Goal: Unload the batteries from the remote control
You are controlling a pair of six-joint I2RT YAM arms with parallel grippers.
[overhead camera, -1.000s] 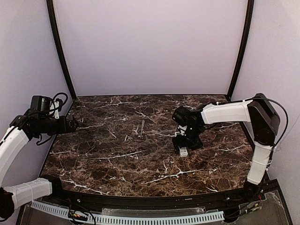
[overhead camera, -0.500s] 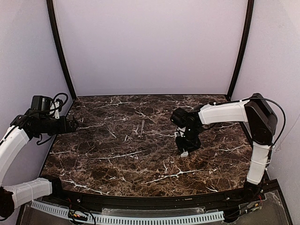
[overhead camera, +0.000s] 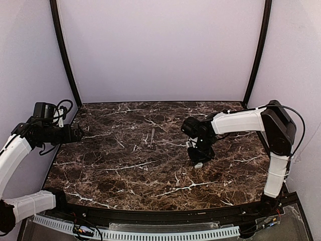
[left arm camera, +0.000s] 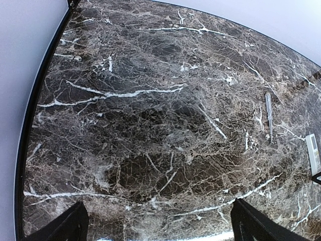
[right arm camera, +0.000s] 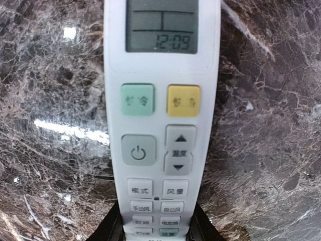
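The remote control is a slim white one lying face up on the marble table, its grey display and buttons showing. My right gripper straddles its lower end, with both dark fingers pressed against its long sides. In the top view the right gripper points down at the table right of centre, and only a white tip of the remote control shows below it. The batteries are hidden. My left gripper stands open over bare marble at the far left, and the remote control shows at that view's right edge.
A thin pale sliver lies on the marble table left of the remote. Black frame posts rise at the back corners in front of lilac walls. The table's front rim runs along the arm bases.
The right gripper's jaws have closed in onto the remote's sides, and that arm has shifted slightly left, covering more of the remote's white end. The left arm has not moved.
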